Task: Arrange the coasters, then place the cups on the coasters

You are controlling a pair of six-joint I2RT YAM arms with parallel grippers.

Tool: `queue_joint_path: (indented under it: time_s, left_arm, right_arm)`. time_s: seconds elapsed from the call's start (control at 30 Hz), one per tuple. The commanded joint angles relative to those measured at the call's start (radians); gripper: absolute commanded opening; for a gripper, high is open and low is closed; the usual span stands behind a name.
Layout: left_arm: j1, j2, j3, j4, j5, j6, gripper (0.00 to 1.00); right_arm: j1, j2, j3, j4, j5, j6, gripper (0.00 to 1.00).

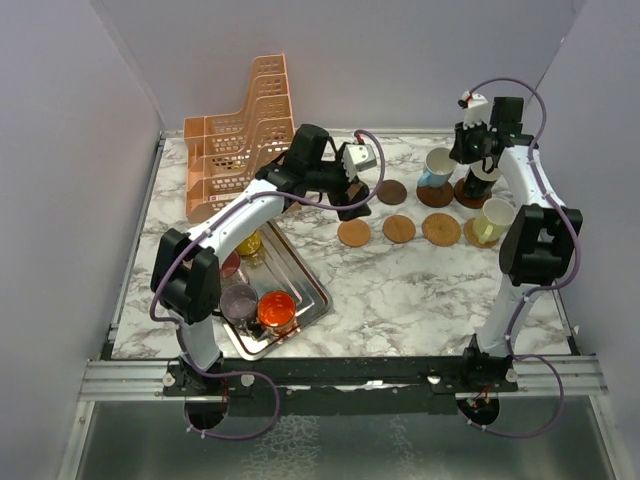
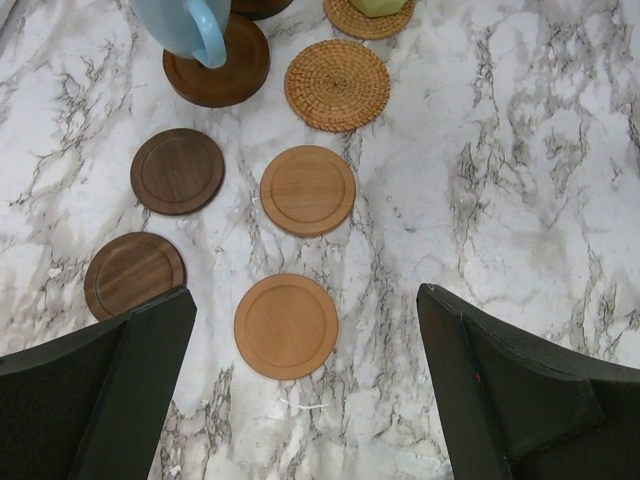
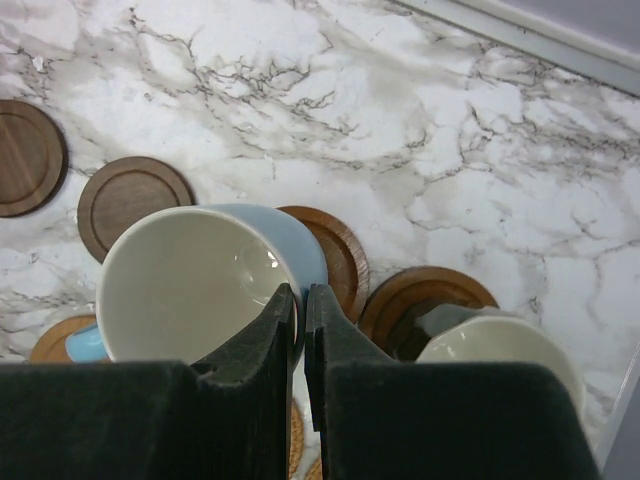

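Lt-blue cup (image 3: 190, 290), cream inside; dk wood coaster (image 3: 340, 262).

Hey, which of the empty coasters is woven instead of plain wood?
The wicker coaster next to the light blue cup; the other empty ones are smooth wooden discs.

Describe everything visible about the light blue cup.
The light blue cup is a small glazed mug, ceramic by its look, pale blue outside, cream inside, empty, with a blue loop handle. It is held above a dark brown wooden coaster at the far right of the table. In the right wrist view the shut right gripper grips its rim.
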Motion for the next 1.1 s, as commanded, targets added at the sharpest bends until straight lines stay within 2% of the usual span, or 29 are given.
queue_joint_path:
  time_s: [0.0, 0.33, 1.07]
  left_arm:
    - [0.01, -0.067, -0.026, -0.011, -0.019, 0.06, 0.97]
    - [0.011, -0.065, -0.028, -0.004, -0.008, 0.053, 0.97]
    - [0.011, -0.055, -0.033, 0.009, 0.019, 0.012, 0.97]
  right_arm:
    - [-0.022, 0.055, 0.126, -0.02, -0.13, -0.097, 0.01]
    - [-0.046, 0.191, 0.288, -0.156, -0.183, -0.172, 0.01]
    - [-0.073, 0.235, 0.296, -0.211, -0.207, -0.221, 0.01]
